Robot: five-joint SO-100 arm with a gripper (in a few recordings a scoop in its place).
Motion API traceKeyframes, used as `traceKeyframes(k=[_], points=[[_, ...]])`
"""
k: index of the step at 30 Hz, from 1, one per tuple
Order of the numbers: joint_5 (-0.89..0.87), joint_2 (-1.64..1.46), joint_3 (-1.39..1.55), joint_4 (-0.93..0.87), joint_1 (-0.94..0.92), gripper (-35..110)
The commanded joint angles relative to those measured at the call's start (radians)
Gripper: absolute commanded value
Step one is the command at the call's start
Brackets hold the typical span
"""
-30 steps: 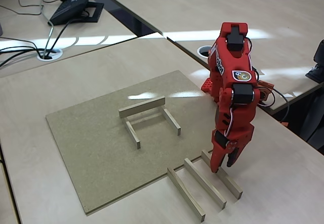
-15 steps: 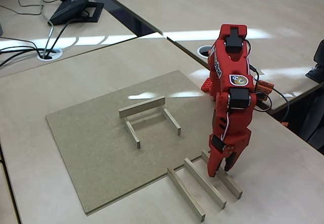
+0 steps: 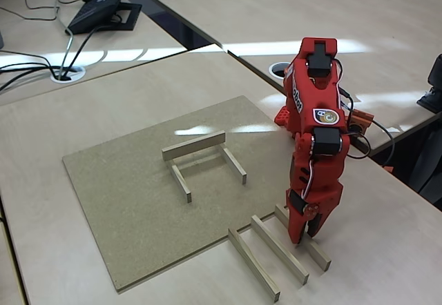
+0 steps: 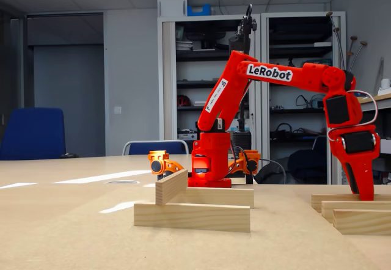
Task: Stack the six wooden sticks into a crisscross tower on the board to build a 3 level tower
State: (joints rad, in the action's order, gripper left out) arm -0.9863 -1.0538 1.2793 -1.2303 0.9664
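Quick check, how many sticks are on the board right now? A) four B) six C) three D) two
C: three sticks sit on the board, two parallel ones with a third laid across their far ends; the other three sticks lie on the tabletop beside it, where the tool is lowered over the rightmost.
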Motion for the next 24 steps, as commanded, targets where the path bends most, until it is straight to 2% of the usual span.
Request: traceKeyframes(k=[1,8,14,19,24], points=[[-0.025,-0.008,-0.067,-0.04,-0.008,6],[-0.054,0.028,-0.179,-0.144,-0.023,3],[-0.179,0.035,-0.308,-0.293,-0.035,0],[-0.393,-0.008,-0.322,-0.367,-0.026,0],[-0.681,-0.133,-0.267,-0.443,-0.031,0]])
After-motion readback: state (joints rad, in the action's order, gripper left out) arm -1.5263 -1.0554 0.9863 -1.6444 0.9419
